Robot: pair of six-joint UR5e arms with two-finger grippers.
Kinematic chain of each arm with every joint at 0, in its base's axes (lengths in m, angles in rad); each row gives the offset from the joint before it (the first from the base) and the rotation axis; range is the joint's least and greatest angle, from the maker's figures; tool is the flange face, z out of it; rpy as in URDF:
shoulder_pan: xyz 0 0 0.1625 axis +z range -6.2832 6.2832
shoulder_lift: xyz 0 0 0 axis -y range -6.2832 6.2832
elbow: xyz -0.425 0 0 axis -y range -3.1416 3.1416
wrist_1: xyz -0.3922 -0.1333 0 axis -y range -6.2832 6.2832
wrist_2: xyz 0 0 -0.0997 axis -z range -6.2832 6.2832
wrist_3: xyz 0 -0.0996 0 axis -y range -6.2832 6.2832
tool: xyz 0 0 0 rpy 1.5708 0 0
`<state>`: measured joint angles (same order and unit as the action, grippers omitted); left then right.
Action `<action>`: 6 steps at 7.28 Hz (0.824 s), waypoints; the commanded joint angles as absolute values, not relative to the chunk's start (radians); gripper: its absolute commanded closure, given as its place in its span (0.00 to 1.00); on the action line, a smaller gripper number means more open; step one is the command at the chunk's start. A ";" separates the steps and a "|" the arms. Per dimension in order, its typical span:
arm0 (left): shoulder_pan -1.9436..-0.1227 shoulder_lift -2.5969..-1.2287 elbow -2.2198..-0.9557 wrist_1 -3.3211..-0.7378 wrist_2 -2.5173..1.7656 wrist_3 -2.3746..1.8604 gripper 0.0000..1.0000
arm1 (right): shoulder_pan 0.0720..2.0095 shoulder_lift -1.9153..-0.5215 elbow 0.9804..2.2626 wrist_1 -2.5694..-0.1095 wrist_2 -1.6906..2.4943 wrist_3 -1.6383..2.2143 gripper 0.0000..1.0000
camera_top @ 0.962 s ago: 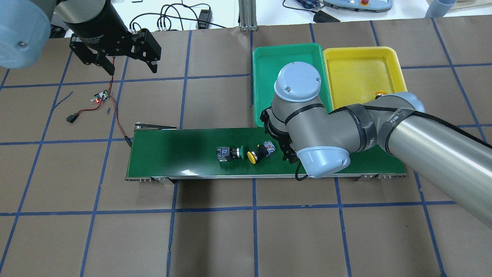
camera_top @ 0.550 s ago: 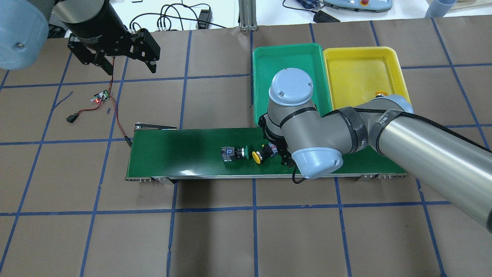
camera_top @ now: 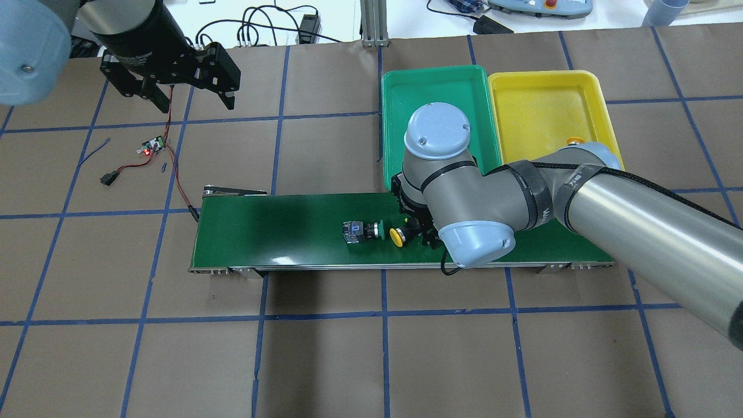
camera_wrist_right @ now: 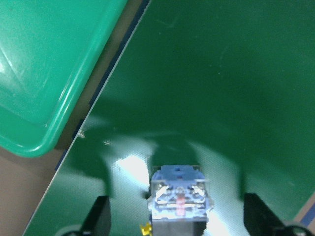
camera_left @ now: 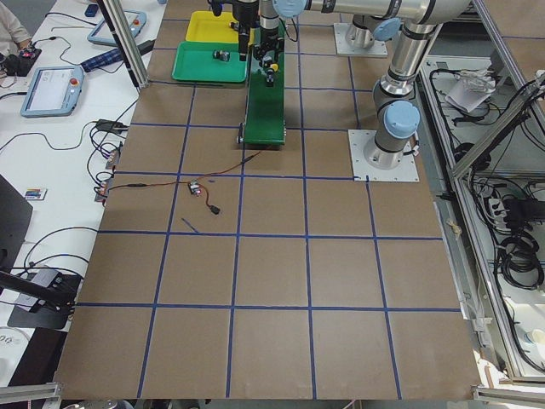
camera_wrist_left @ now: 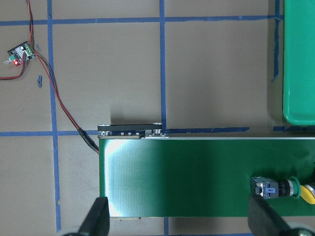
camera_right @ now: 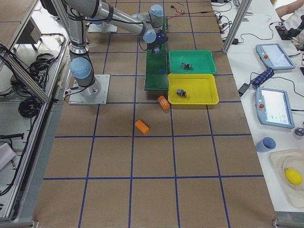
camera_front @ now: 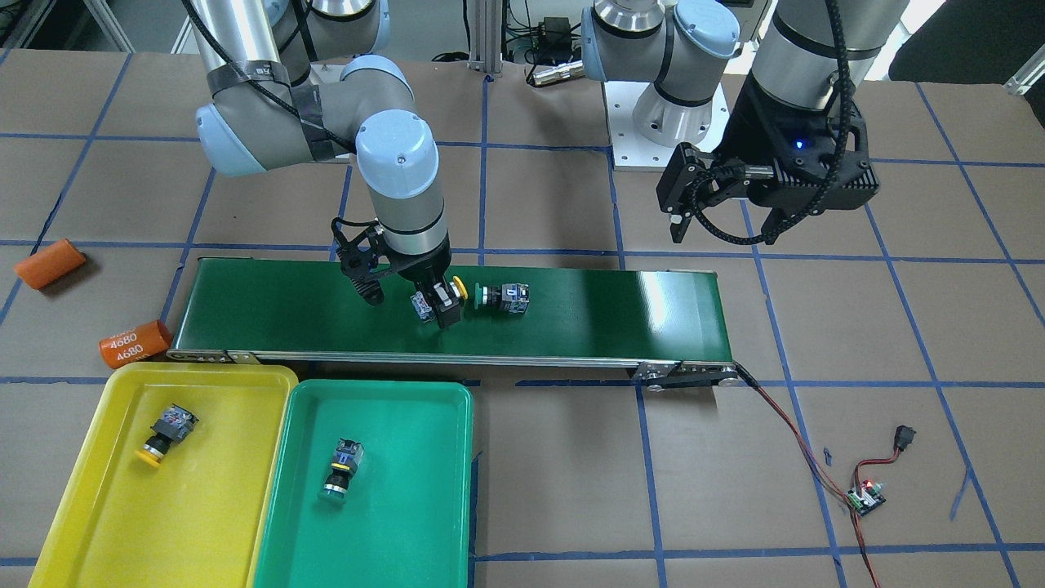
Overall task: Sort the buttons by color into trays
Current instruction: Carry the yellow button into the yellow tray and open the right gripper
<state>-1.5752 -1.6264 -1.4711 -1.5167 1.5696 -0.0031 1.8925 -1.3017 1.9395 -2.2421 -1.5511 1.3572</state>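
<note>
On your side of the conveyor belt (camera_front: pixel 612 314), at its left-hand end as you face the robot, the yellow tray (camera_front: pixel 204 523) and green tray (camera_front: pixel 408 531) sit side by side just off the belt's edge. Their rims are touching or nearly so.
- First yellow button (camera_front: pixel 166 431): on its side in the yellow tray.
- First green button (camera_front: pixel 340 467): on its side in the green tray.
- Orange cylinder marked 4680 (camera_front: pixel 135 343): at the belt's corner, just beside the yellow tray.
- Second orange cylinder (camera_front: pixel 49 263): well off the same end of the belt.
- Circuit board (camera_front: pixel 865 496): off the belt's opposite end, red light on. Its red wires run to that end of the belt.

On the belt, roughly mid-length, the second yellow button (camera_front: pixel 460 286) and second green button (camera_front: pixel 500 296) lie on their sides. Their caps face each other and are just beside one another; you cannot tell whether they touch.

The right gripper (camera_front: pixel 411 309) is down at belt level with its jaws apart. It straddles the second yellow button's switch body, one of its fingers (camera_wrist_right: pixel 101 216) on either side. Its wrist view shows a gap on both sides, so nothing is clamped. The yellow cap sticks out toward the second green button.

Farther from you, the left gripper (camera_top: pixel 197 103) hangs high near the belt's end away from the trays. Its fingers are spread wide and hold nothing.
</note>
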 commanded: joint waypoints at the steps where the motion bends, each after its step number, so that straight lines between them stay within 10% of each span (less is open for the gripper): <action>1: -1.565 -1.625 -1.471 -1.517 1.566 -0.003 0.00 | 1.891 -1.310 1.937 -2.240 -1.635 1.315 1.00; 6: -1.560 -1.621 -1.471 -1.517 1.562 -0.003 0.00 | 1.685 -1.430 1.908 -2.174 -1.736 0.836 1.00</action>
<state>-1.5612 -1.6225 -1.4711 -1.5182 1.5652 -0.0024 1.7810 -1.4151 1.9216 -2.1838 -1.6951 0.9863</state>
